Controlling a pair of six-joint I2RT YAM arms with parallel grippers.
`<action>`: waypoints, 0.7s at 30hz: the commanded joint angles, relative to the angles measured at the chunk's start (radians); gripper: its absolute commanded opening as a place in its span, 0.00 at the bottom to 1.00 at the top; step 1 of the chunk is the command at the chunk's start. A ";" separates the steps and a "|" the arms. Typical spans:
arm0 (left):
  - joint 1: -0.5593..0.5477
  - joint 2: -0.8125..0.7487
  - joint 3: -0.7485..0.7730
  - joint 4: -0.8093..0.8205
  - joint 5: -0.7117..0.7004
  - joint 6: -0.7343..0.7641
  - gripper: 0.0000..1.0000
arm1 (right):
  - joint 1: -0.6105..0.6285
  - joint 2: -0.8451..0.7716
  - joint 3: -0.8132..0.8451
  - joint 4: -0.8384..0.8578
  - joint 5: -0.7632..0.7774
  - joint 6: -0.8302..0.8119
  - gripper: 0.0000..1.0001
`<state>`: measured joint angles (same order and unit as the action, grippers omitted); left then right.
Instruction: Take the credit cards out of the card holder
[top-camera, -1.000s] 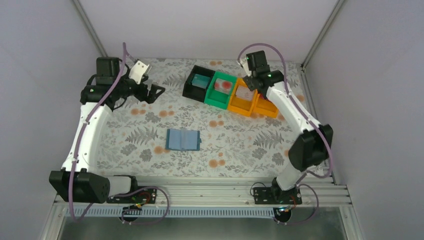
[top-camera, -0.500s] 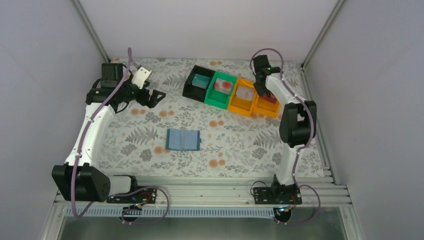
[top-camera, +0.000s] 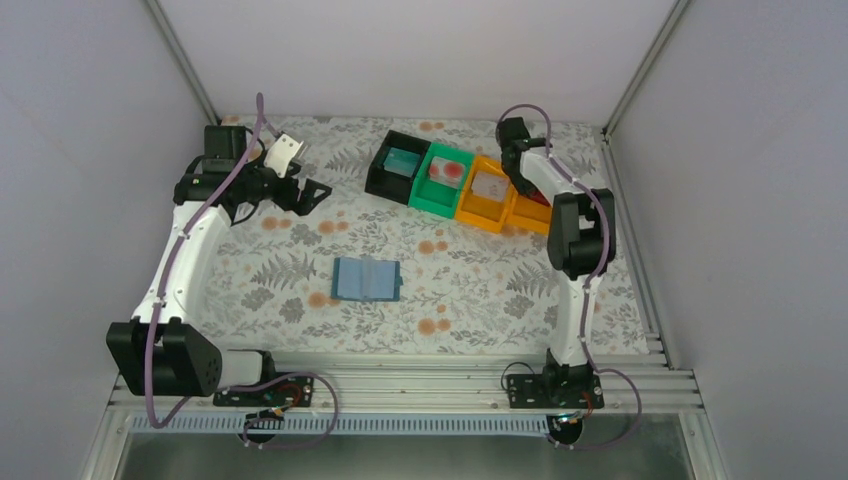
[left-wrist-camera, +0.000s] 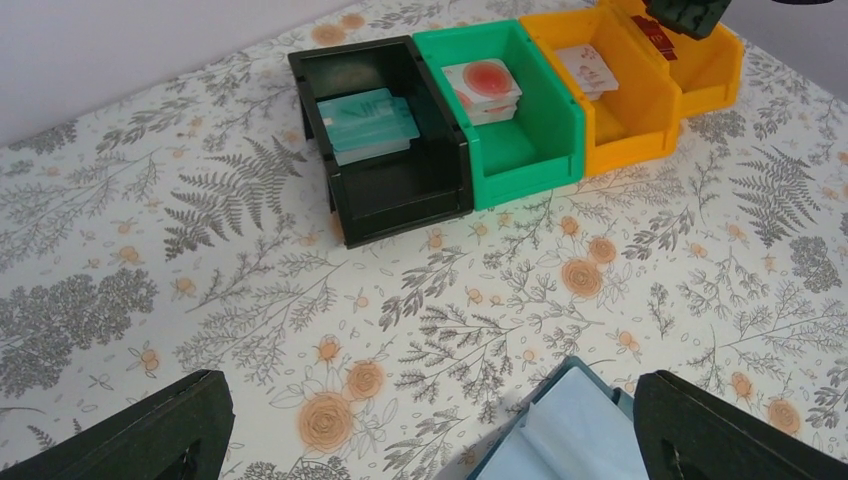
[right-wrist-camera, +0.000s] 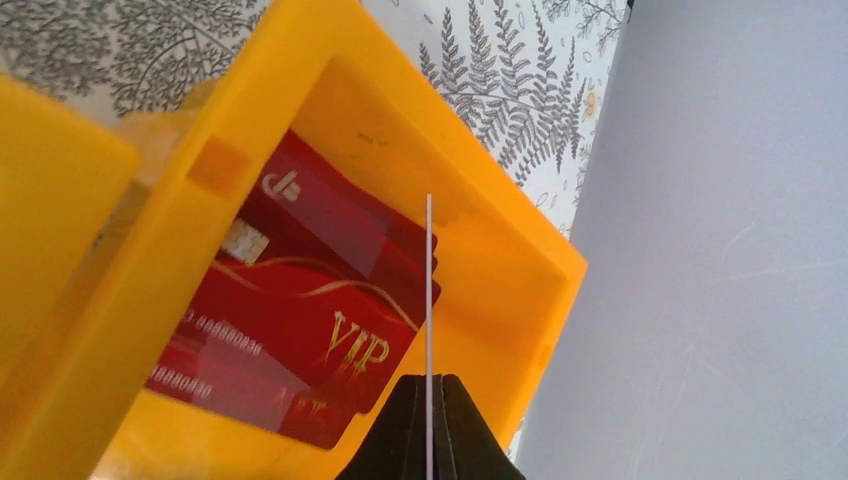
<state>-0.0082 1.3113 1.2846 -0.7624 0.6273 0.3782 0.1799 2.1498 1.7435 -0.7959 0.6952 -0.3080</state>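
Observation:
The card holder (top-camera: 366, 280), a blue-teal wallet, lies open on the table; its corner shows in the left wrist view (left-wrist-camera: 575, 440). My left gripper (top-camera: 312, 190) is open and empty at the far left, well away from it; the left wrist view shows it (left-wrist-camera: 430, 445) wide open. My right gripper (top-camera: 524, 185) hangs over the far-right orange bin (top-camera: 535, 213). It (right-wrist-camera: 429, 385) is shut on a thin card seen edge-on (right-wrist-camera: 429, 290). Red VIP cards (right-wrist-camera: 290, 310) lie in that bin (right-wrist-camera: 500, 260).
A row of bins stands at the back: a black bin (left-wrist-camera: 400, 190) with teal cards (left-wrist-camera: 365, 120), a green bin (left-wrist-camera: 540, 130) with pale red-marked cards (left-wrist-camera: 483, 88), and an orange bin (left-wrist-camera: 640, 130) with a pale card (left-wrist-camera: 588, 70). Grey walls enclose the table.
My right arm has folded up and swung its elbow inward, bringing the gripper down over the far-right orange bin. My left arm has shifted slightly. The wallet has not moved.

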 joint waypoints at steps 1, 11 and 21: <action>0.008 0.007 0.025 -0.003 0.030 0.020 1.00 | -0.004 0.058 0.058 0.038 0.076 -0.019 0.04; 0.010 0.023 0.027 -0.008 0.041 0.024 1.00 | -0.007 0.084 0.059 0.064 0.094 -0.052 0.27; 0.013 0.031 0.028 -0.018 0.057 0.030 1.00 | -0.007 0.022 0.044 0.074 0.053 -0.098 0.74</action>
<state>-0.0017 1.3384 1.2846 -0.7753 0.6567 0.3832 0.1719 2.2108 1.7752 -0.7353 0.7780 -0.3729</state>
